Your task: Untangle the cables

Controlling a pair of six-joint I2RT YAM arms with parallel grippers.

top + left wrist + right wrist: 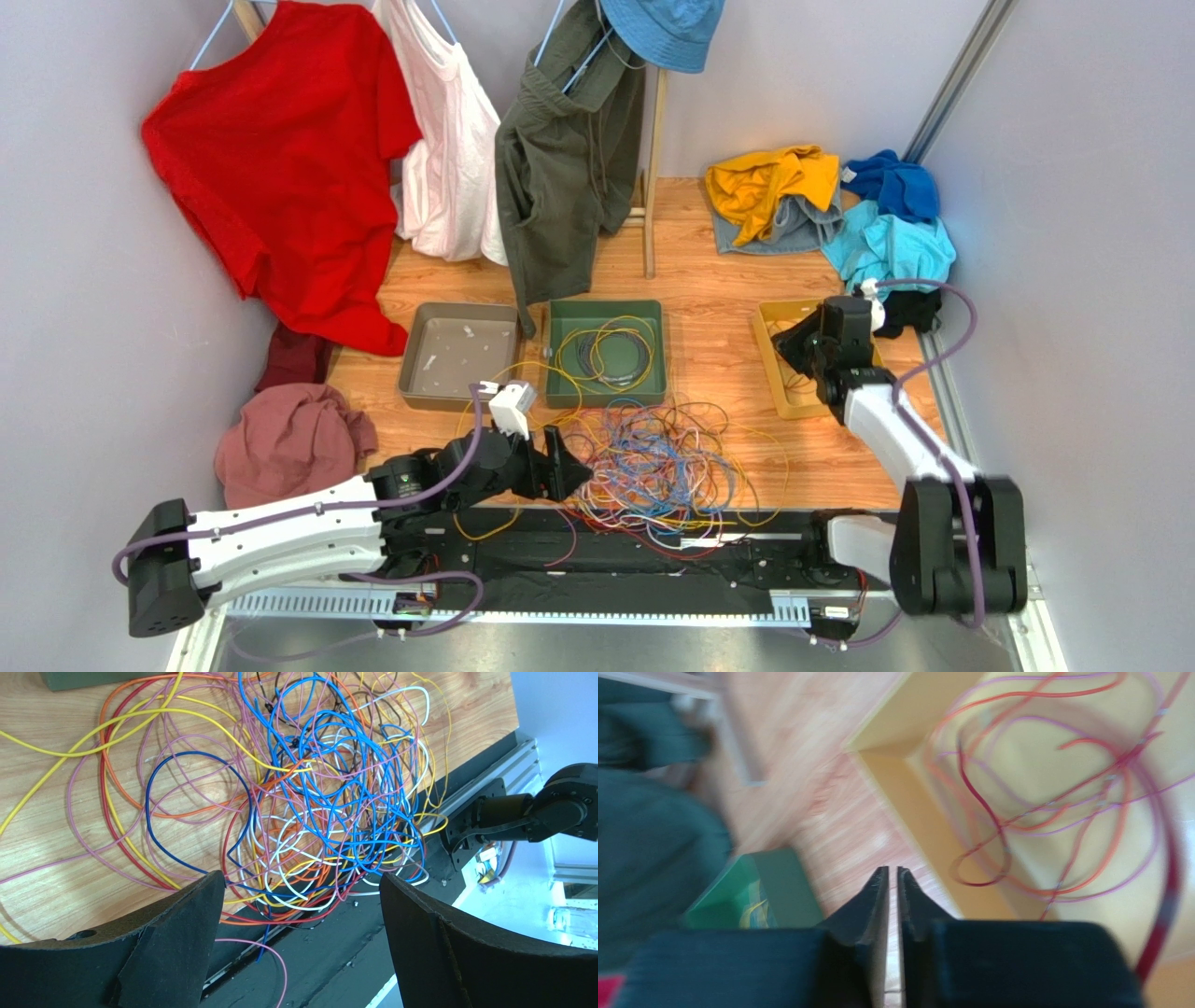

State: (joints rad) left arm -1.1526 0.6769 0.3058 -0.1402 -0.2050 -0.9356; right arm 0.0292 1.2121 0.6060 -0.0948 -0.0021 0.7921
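The cables (pixel 659 469) lie in a tangle of blue, yellow, orange, purple, red and white wires on the wooden table near its front edge. My left gripper (pixel 568 469) is open wide at the tangle's left edge. In the left wrist view the tangle (pixel 330 805) lies just ahead of the gripper (pixel 302 882), with nothing between the jaws. My right gripper (pixel 793 343) is over the left rim of the yellow tray (pixel 776 367). In the blurred right wrist view it (pixel 893 871) is shut and empty. Red, orange and purple cables (pixel 1046 812) lie in that tray.
A green tray (pixel 561 367) holds coiled cables; it also shows in the right wrist view (pixel 773 889). A grey tray (pixel 459 354) stands to its left. Clothes hang at the back and lie in heaps at the left and back right. A black rail (pixel 631 539) runs along the front.
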